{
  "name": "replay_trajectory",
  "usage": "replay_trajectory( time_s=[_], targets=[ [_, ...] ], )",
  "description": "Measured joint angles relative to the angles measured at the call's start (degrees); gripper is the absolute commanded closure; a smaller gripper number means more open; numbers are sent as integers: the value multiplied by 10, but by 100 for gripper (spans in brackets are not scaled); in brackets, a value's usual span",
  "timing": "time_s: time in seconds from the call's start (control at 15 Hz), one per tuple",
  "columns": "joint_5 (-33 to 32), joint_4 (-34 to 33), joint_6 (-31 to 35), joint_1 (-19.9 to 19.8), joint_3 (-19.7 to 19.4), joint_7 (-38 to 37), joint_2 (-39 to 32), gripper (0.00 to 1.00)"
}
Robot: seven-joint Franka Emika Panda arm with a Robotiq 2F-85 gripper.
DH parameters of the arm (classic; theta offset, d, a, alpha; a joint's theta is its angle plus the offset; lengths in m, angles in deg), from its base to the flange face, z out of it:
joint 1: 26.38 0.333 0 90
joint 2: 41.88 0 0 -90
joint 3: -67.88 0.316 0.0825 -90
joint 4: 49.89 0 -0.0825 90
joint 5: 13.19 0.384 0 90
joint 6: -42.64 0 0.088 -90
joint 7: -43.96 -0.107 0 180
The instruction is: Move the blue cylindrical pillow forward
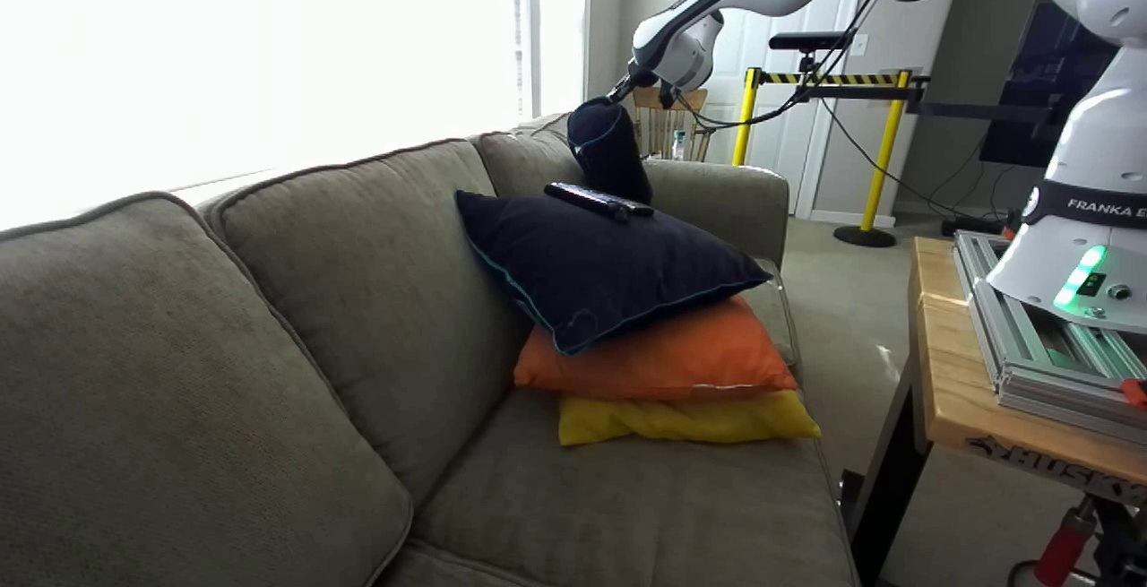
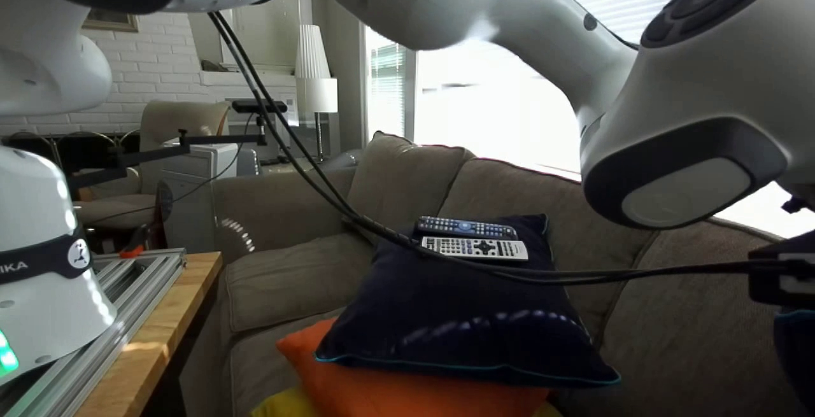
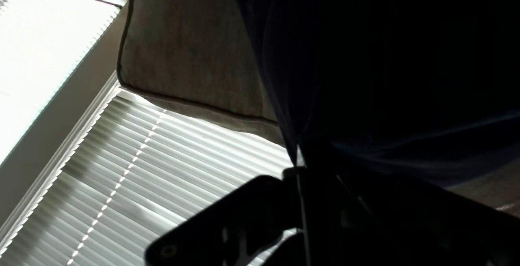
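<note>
The blue cylindrical pillow is a dark navy roll, tilted, beyond the large navy square cushion in an exterior view. Its lower end is partly hidden behind that cushion, so I cannot tell whether it rests on anything. My gripper is at its top end. In the wrist view the gripper is shut with the fabric gathered at its fingertips, and the pillow fills the upper right, very dark. In an exterior view only a dark part of the pillow shows at the right edge, below the gripper.
The large navy cushion lies on an orange cushion and a yellow cushion on the sofa. Two remotes lie on the navy cushion. Black cables hang along the arm. A wooden table carries the robot base.
</note>
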Motion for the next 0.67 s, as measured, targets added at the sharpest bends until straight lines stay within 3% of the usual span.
replay_trajectory(
  time_s=[0.13,0.2,0.33,0.67],
  targets=[
    [0,2,0,21,-7,0,-2,99],
    [0,4,0,31,-12,0,-3,71],
    [0,9,0,50,-27,-2,-3,64],
    [0,11,0,80,-52,-2,0,28]
  ],
)
